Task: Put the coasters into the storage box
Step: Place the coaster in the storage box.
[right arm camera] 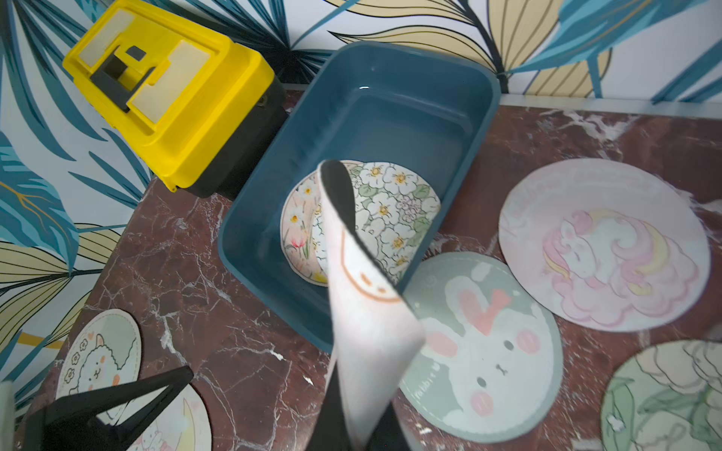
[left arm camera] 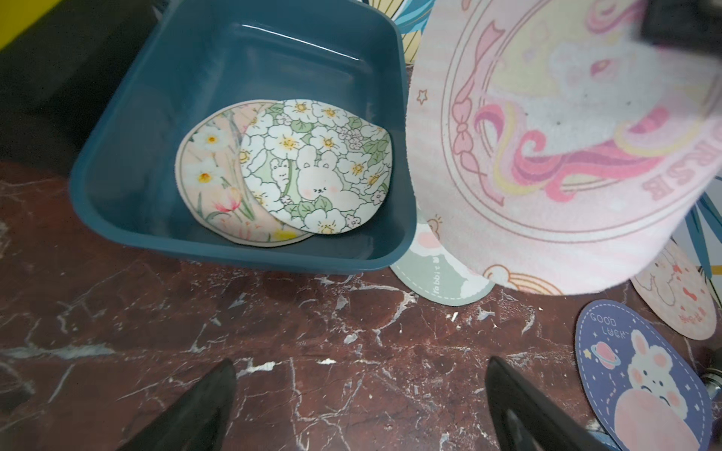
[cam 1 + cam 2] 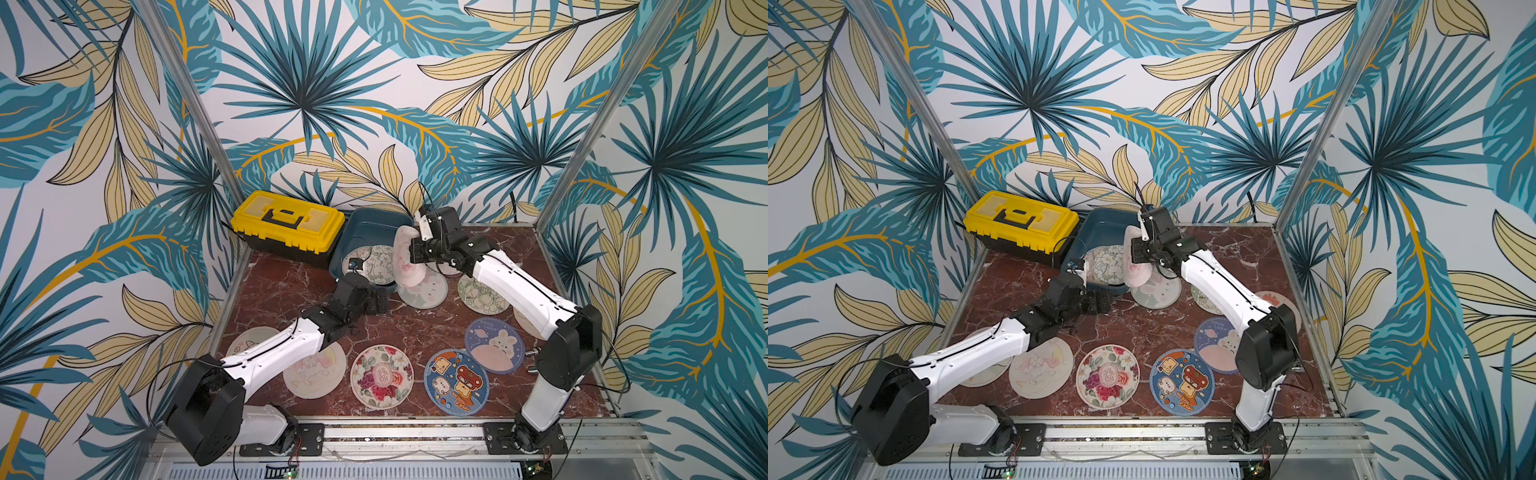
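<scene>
Near, on tabletop (image 3: 291, 286): blue coaster (image 3: 494, 345) reads "GOOD LUCK". Left claw (image 2: 359, 363) spread wide, empty. Green coaster (image 2: 437, 281) reads "rabbit". Right claw (image 1: 359, 429) pinches pink coaster (image 3: 406, 257) on edge at storage box (image 3: 365, 223) rim; two floral coasters (image 2: 289, 172) inside.

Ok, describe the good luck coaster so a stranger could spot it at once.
On the dark red marble tabletop, look beside the right arm's black elbow. Two bluish coasters lie side by side; the good luck coaster is the purplish one nearer the elbow, showing a white bunny on a pink ball, unlike the brighter blue coaster crowded with cartoon animals.
</scene>
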